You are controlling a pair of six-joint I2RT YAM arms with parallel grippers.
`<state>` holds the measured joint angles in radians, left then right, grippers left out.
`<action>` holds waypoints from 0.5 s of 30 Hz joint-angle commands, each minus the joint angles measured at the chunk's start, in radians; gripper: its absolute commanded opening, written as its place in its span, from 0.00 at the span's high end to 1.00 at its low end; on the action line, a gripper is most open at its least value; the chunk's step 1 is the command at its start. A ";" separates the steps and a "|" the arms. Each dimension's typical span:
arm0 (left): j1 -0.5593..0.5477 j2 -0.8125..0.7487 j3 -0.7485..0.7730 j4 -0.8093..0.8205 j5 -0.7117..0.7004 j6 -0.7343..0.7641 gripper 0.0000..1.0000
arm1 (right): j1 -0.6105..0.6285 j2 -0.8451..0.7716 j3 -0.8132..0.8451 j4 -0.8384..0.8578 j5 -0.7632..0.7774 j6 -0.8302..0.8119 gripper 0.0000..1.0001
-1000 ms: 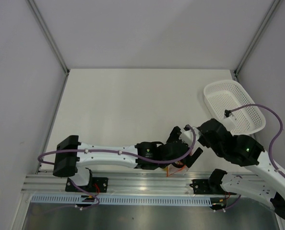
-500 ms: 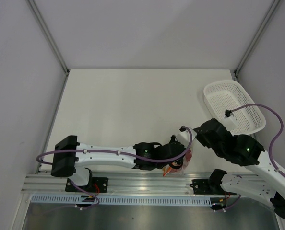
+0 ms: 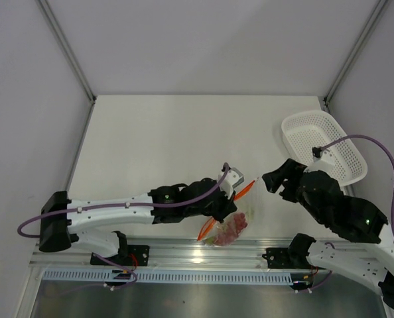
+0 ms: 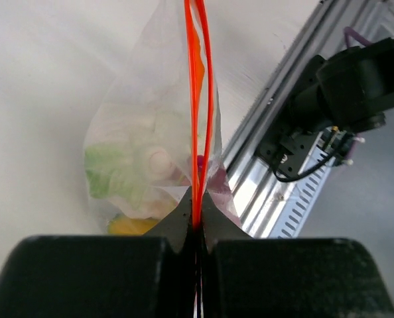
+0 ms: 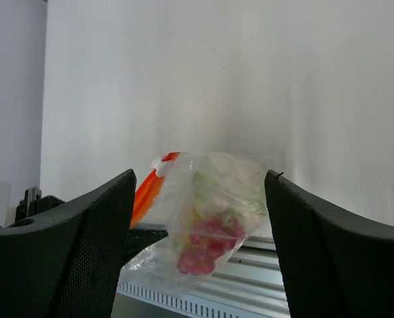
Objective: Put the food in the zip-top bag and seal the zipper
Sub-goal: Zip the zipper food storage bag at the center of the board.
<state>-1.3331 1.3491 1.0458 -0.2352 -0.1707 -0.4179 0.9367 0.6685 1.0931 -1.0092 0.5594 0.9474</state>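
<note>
The clear zip-top bag hangs near the table's front edge with the food inside. In the left wrist view I see a green piece, a whitish piece, a yellow fruit and dark red grapes through the plastic. My left gripper is shut on the orange-red zipper, which runs straight out from between its jaws. My right gripper stands open, back from the bag and apart from it. In the top view the right gripper is to the bag's right.
A white mesh basket sits at the right edge of the table. The aluminium rail with the arm bases runs just below the bag. White walls enclose the table on three sides.
My left gripper has shut on the zipper and swung left with the bag. My right gripper has opened and let go.
</note>
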 commanded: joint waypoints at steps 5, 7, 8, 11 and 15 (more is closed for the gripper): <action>0.121 -0.163 -0.066 0.077 0.484 0.014 1.00 | 0.002 -0.110 -0.058 0.124 -0.197 -0.375 0.27; 0.143 -0.200 -0.075 0.068 0.577 0.024 0.99 | 0.002 -0.116 -0.077 0.156 -0.292 -0.435 0.28; 0.150 -0.217 -0.075 0.066 0.606 0.028 0.99 | 0.002 -0.116 -0.084 0.156 -0.327 -0.456 0.28; 0.166 -0.255 -0.076 0.044 0.677 0.041 0.99 | 0.002 -0.127 -0.105 0.193 -0.447 -0.522 0.30; 0.195 -0.312 -0.064 -0.009 0.750 0.036 0.99 | 0.002 -0.168 -0.142 0.277 -0.591 -0.581 0.34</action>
<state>-1.1625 1.0962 0.9588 -0.2562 0.4416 -0.3943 0.9367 0.5339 0.9653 -0.8417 0.1432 0.4732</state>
